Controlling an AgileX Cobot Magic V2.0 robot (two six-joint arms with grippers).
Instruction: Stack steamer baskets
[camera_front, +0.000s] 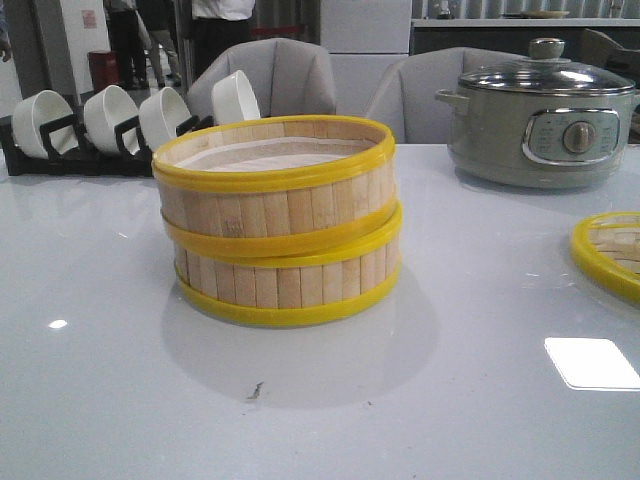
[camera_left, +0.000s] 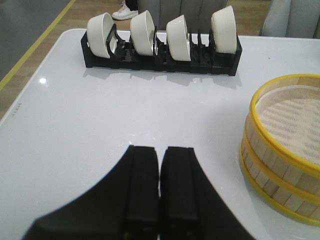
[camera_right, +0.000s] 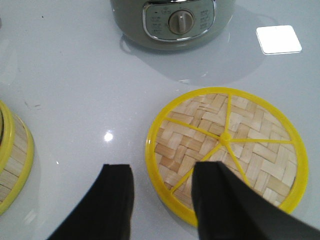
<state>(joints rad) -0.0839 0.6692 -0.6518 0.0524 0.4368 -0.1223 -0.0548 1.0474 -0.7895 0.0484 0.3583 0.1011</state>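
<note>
Front view: two steamer baskets (camera_front: 280, 225) sit stacked one on the other near the middle of the white table (camera_front: 450, 400), upper basket a bit askew on the lower, paper lining visible inside the top one. Behind them toward the far left edge, a black rack (camera_front: 70, 150) holds four white bowls (camera_front: 110, 115) on edge. At the far right edge stands a grey-green electric pot (camera_front: 545, 125) with a glass lid. A woven lid (camera_front: 610, 250) with a yellow rim lies flat at the right edge, partly cut off. No arms visible here. Left wrist view: left end effector (camera_left: 159, 170) has its two black fingers pressed together, only a thin slit between, holding nothing, above bare table. The stacked baskets (camera_left: 282, 150) are off to its side, well apart; the bowl rack (camera_left: 160, 50) lies beyond along the far edge. Right wrist view: right end effector (camera_right: 162, 195) is spread wide and empty, one finger over bare table, the other overlapping the rim of the woven lid (camera_right: 227, 150), which lies upside down showing yellow spokes. Contact with the lid cannot be told. Pot (camera_right: 175, 22) beyond; edge of the baskets (camera_right: 12, 160) at the side.
</note>
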